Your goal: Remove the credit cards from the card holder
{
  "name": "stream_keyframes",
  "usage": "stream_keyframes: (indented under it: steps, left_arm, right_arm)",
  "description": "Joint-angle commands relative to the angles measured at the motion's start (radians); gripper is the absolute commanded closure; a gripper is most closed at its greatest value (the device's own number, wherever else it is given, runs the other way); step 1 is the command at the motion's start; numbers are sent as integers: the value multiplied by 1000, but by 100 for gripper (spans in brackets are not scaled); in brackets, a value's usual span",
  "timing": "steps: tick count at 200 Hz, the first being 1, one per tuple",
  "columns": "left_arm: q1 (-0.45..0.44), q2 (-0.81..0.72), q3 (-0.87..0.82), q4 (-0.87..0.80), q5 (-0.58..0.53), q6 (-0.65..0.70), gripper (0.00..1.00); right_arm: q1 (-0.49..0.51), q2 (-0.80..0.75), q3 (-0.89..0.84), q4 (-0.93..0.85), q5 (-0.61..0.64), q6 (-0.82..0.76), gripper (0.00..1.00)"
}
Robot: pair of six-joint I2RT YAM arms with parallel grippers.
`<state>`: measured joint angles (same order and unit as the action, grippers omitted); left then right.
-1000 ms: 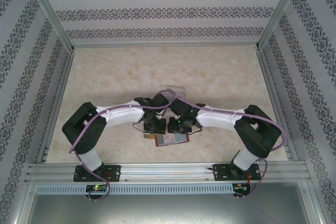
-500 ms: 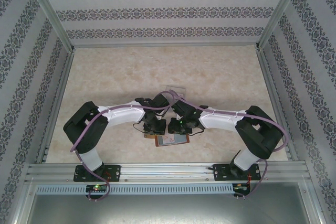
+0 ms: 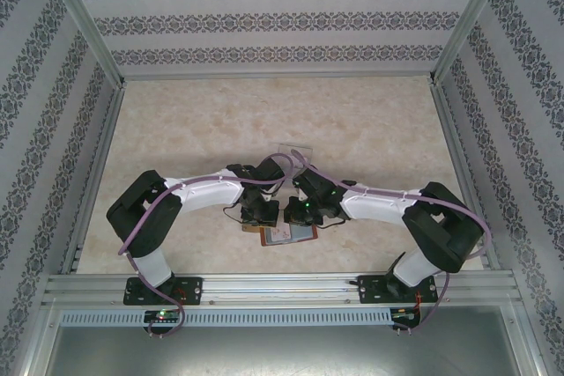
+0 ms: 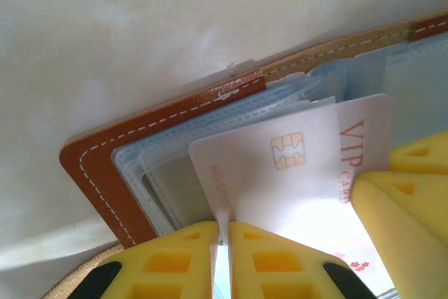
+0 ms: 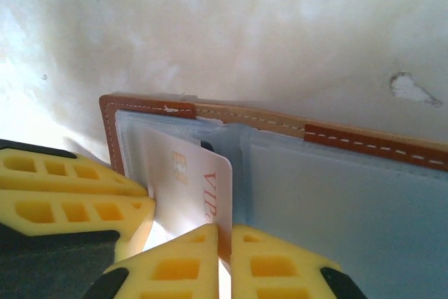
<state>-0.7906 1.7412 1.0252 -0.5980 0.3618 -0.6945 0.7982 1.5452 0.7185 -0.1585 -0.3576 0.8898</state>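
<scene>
The card holder [image 4: 91, 166] is lying open on the pale marbled worktop [image 4: 140, 33], close to the near edge and midway between the two arm bases, its reddish-brown stitched cover showing around blue-grey plastic sleeves [image 4: 175, 173]. A pale credit card [image 4: 280, 180], bearing a gold chip and red "VIP" lettering, is sticking part-way out of the sleeves and tilting up from them.

The left claw [image 4: 223, 232] is sitting closed to a thin slit at the card's lower corner, with a thin pale edge running into that slit; whether that edge belongs to the card or to one of the sleeves, I cannot tell.

The right claw [image 5: 224, 237] is pinching down to a narrow slit as well, and the card's long edge beside the lettering is running straight in between its yellow fingers [image 5: 280, 264], so it is gripping the card there.

In the overhead view both wrists are crowding together directly over the holder, hiding most of it.
</scene>
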Motion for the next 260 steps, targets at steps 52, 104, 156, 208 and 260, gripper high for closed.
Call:
stream_keyframes:
  steps: [52,104,156,208,260]
  left_arm:
    - [-12,40,-22,-61,-35,23,85]
    - [-12,35,-20,-61,-36,23,85]
    - [-12,35,-19,-60,-34,23,85]
    - [-12,34,-23,-56,-32,23,85]
    - [-12,37,-22,-52,-29,25,85]
  right_arm:
    - [-54,-54,-37,-52,26,-40,93]
    - [-94,-96,-9,-210,113,-123,93]
    - [-96,-91,38,-275,141,-168,93]
    - [-77,-76,75,-277,110,-188,93]
    - [-11,-51,113,-251,82,-136,85]
